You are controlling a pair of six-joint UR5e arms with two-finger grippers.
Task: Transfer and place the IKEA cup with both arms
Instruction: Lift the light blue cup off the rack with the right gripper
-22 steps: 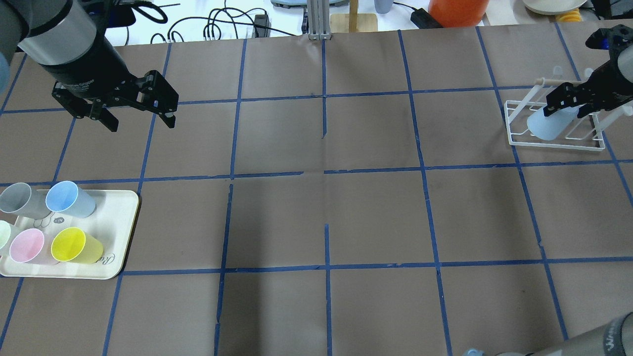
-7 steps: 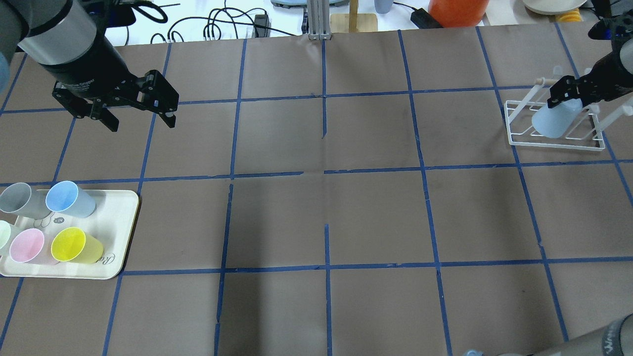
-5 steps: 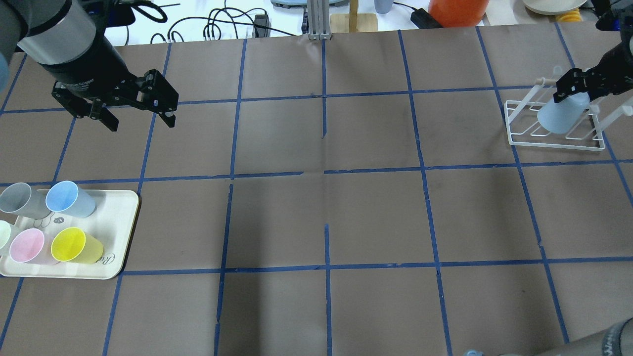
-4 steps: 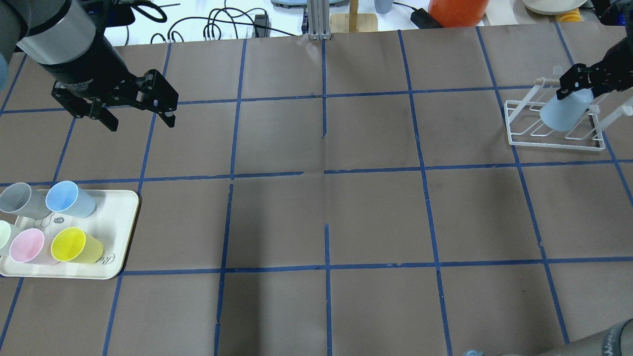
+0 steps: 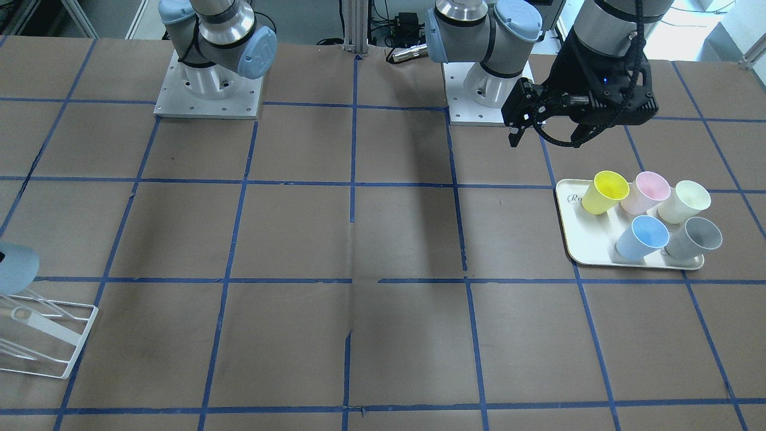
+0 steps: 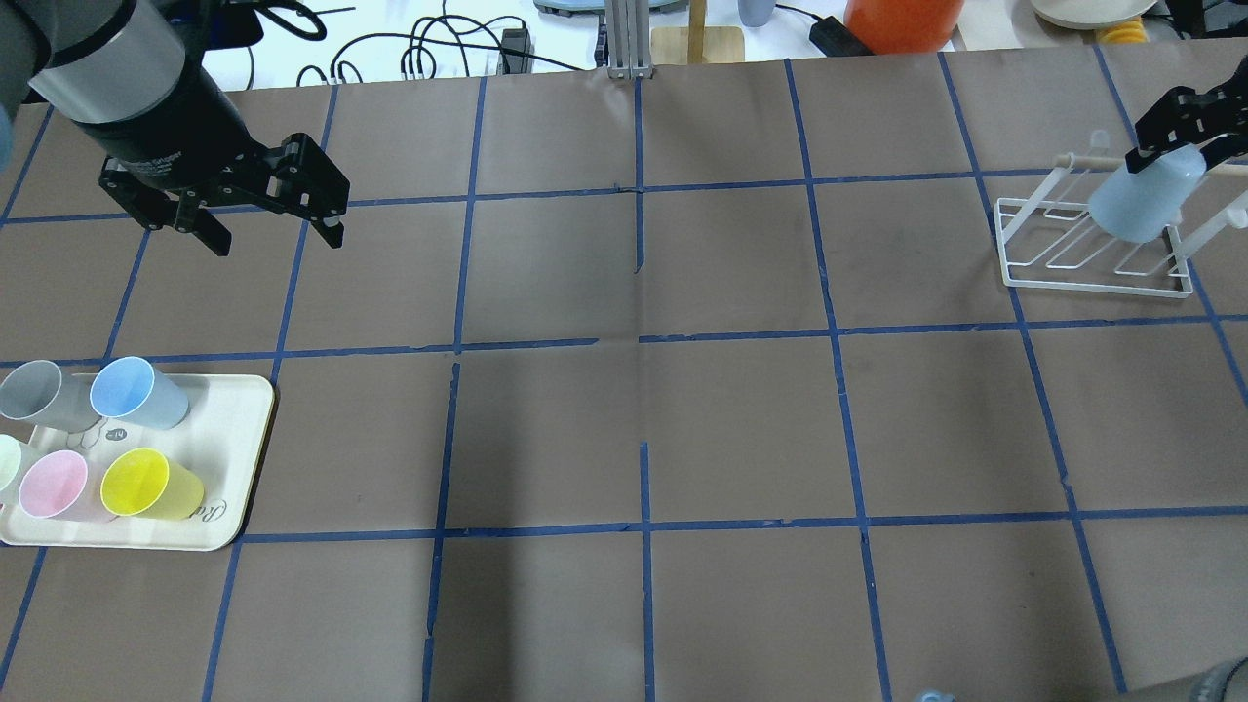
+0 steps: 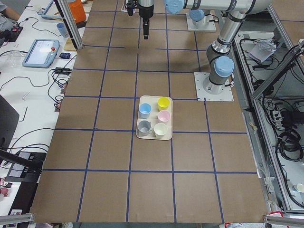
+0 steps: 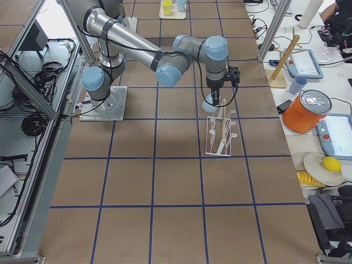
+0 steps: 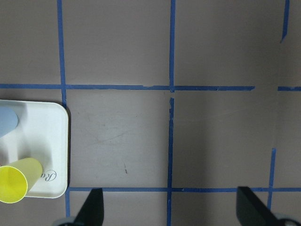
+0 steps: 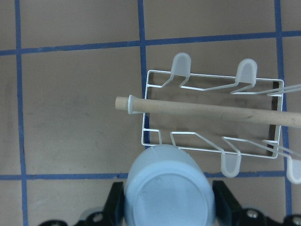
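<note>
My right gripper [image 6: 1158,156] is shut on a pale sky-blue IKEA cup [image 6: 1139,203], held mouth down over the white wire rack [image 6: 1097,283] at the table's far right. In the right wrist view the cup's base [image 10: 168,197] sits between the fingers [image 10: 225,200], just in front of the rack [image 10: 155,136]. The cup also shows at the front view's left edge [image 5: 15,266]. My left gripper [image 6: 275,239] is open and empty, hovering at the far left beyond the tray. A second blue cup [image 6: 136,392] stands on the tray.
A cream tray [image 6: 229,458] at the near left holds grey [image 6: 39,395], yellow [image 6: 146,483], pink [image 6: 54,485] and pale green cups. A wooden dowel [image 10: 207,110] lies across the rack. Cables and an orange container [image 6: 902,24] lie beyond the far edge.
My right gripper has lifted the blue cup up and away from the rack's floor, toward the far right. My left arm has barely moved.
</note>
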